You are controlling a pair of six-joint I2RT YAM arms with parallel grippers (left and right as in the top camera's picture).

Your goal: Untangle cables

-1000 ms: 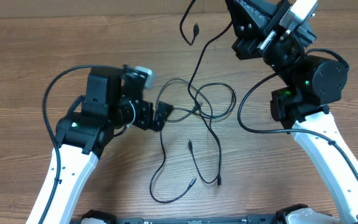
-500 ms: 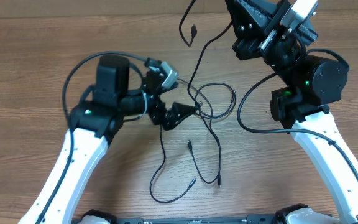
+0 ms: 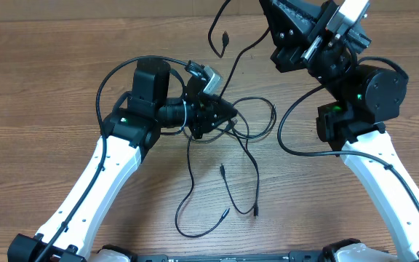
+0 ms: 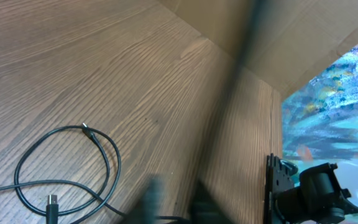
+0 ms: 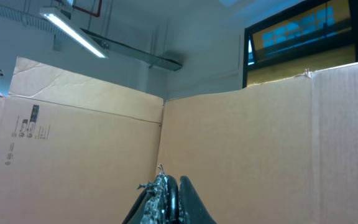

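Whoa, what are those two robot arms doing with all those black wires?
They are sorting out a tangle of thin black cables lying on the wooden table. The left gripper is closing high above the knot, at the cable hanging from the right gripper, but it is unclear whether it has pinched a cable. The right gripper is shut, raised and pointing at the cardboard walls. The cables are not yet apart: several loops cross.

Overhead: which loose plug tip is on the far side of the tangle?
The plug tip by the top edge, alone above the tangle. The other three tips lie below it, toward the near edge.
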